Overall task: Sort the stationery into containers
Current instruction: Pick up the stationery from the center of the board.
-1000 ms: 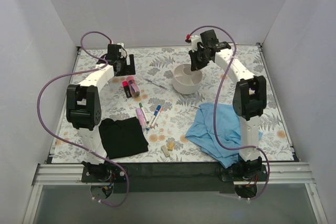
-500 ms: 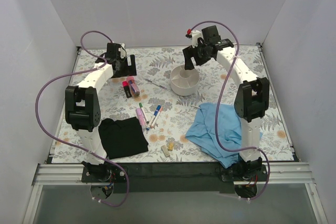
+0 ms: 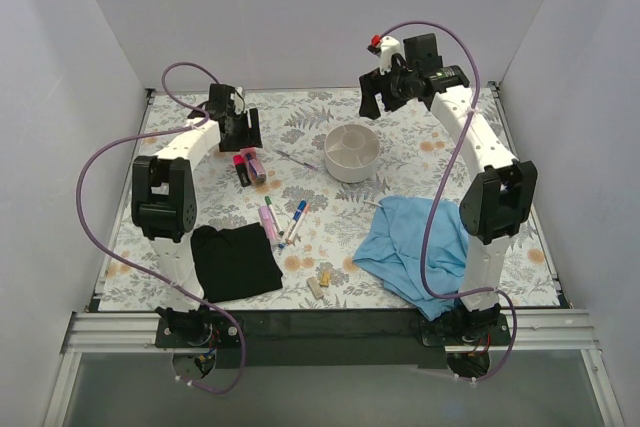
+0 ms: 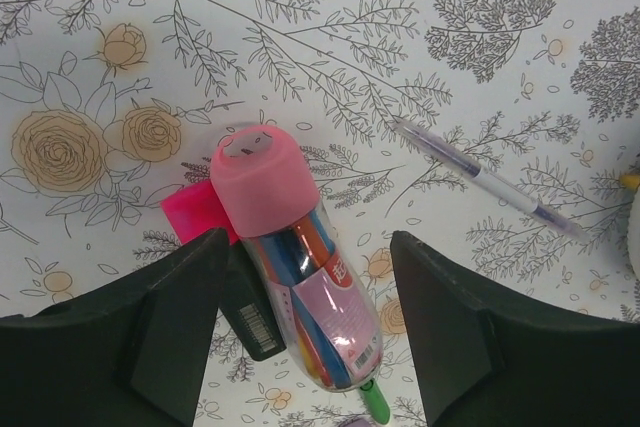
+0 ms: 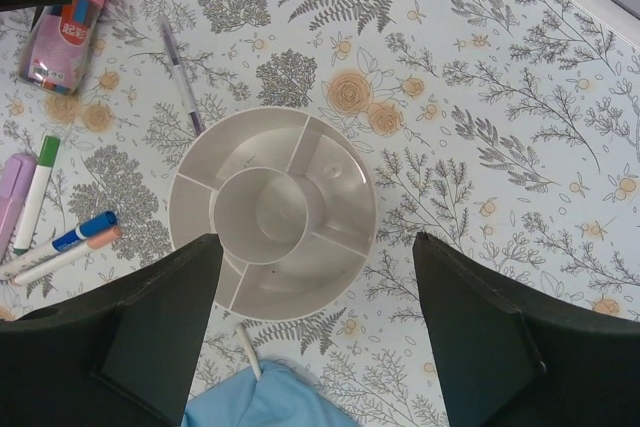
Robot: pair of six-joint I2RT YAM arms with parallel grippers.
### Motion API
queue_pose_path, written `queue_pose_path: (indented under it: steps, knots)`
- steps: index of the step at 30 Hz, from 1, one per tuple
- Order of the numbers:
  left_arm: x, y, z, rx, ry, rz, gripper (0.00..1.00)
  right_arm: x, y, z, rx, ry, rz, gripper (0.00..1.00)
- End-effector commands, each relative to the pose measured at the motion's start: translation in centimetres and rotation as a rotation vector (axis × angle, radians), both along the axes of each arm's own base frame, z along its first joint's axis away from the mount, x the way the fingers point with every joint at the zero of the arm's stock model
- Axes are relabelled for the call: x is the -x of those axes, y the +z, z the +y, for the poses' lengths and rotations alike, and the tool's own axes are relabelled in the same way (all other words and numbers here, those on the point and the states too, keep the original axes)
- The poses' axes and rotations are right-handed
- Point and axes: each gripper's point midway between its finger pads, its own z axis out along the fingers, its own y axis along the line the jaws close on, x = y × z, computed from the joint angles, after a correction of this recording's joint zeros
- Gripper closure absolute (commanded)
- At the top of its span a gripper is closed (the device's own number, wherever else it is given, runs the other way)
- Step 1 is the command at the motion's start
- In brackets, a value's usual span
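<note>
The white round container (image 3: 352,152) stands at the back middle, and its compartments (image 5: 340,177) show nothing inside. My right gripper (image 3: 375,97) hangs open well above it (image 5: 316,239). My left gripper (image 3: 243,130) is low over a clear tube of pens with a pink cap (image 4: 300,267). Its jaws stand on either side of the tube with gaps showing (image 4: 310,237). A pink-and-black highlighter (image 4: 195,209) lies against the tube, partly under the left finger. A thin purple pen (image 4: 480,175) lies to the right. More pens and markers (image 3: 285,219) and small pale blocks (image 3: 320,282) lie nearer the front.
A black cloth (image 3: 235,260) lies at the front left and a crumpled blue cloth (image 3: 415,247) at the front right. A white stick (image 5: 247,347) pokes out from under the blue cloth. White walls enclose the table on three sides.
My right gripper has opened and risen up and back from the container. My left gripper's jaws have narrowed around the pink-capped tube.
</note>
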Motion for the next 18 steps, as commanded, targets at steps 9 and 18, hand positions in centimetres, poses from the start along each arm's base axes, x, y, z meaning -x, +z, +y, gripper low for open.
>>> queue_pose_path:
  steps: [9,18]
  knots:
    - [-2.0,-0.2,-0.1,-0.031,0.007,-0.024,0.35,0.1,1.2,-1.4,-0.018,-0.025,-0.022,0.15]
    - [-2.4,-1.9,-0.3,-0.045,-0.012,0.0,0.41,-0.2,0.8,-2.0,-0.014,-0.036,-0.014,0.15]
